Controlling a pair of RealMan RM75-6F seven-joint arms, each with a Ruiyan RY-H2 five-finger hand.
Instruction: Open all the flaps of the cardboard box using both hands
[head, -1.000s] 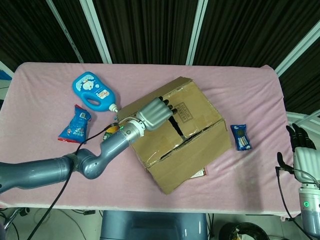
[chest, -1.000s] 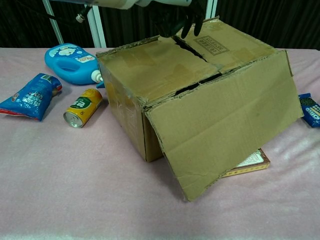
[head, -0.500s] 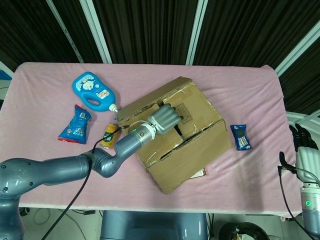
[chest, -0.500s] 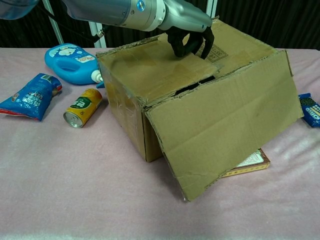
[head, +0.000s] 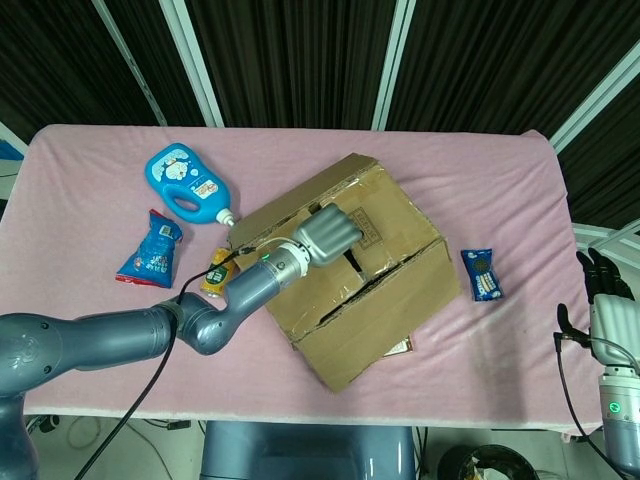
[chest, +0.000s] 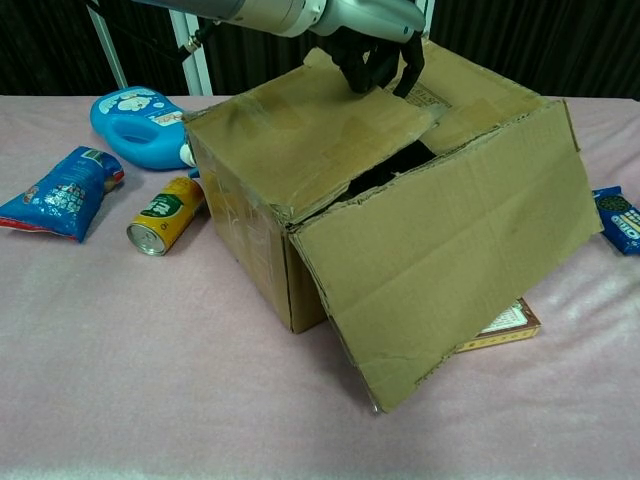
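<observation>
The cardboard box (head: 385, 215) sits mid-table, turned at an angle. Its front flap (chest: 450, 250) hangs open down the near side. My left hand (head: 325, 235) reaches over the top and grips the inner edge of the left top flap (chest: 310, 130), its dark fingers (chest: 375, 60) curled over that edge. That flap is tilted up a little, and a dark gap shows beneath it. The far top flap (chest: 470, 85) still lies flat. My right hand (head: 605, 300) hangs off the table's right side, fingers straight and apart, holding nothing.
A blue bottle (head: 185, 182) and a blue snack bag (head: 150, 250) lie left of the box, with a yellow can (chest: 165, 215) close to its left wall. A small blue packet (head: 482, 275) lies to its right. A flat carton (chest: 500, 325) pokes out under the hanging flap.
My left hand came down from above the seam, curled its fingers over the left top flap's edge and raised it, widening the gap. The box shifted slightly. The right hand stayed put.
</observation>
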